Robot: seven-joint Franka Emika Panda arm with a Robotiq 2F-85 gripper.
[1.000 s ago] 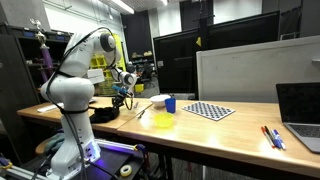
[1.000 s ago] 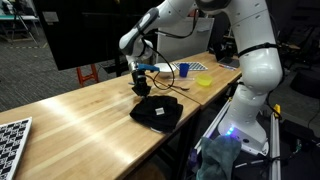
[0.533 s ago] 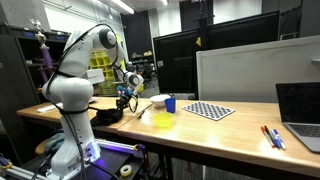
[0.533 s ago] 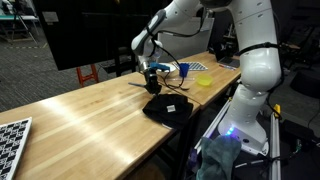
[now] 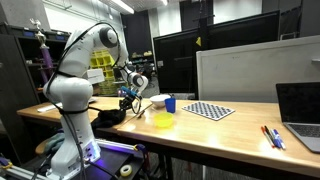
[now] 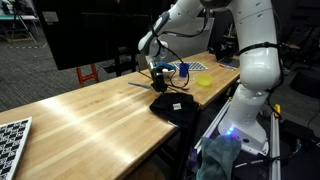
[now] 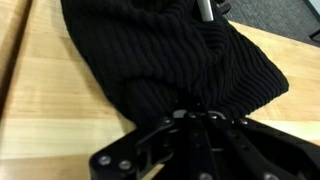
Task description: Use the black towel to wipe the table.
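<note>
No words, brands or numbers can be read in any view. The checkerboard (image 5: 209, 110) on the table carries only black and white squares. A small pale tag (image 6: 181, 106) shows on the black cloth (image 6: 178, 112), too small to read. The laptop (image 5: 300, 108) screen and the monitors (image 5: 178, 62) are dark. The wrist view shows knit cloth and bare wood.
</note>
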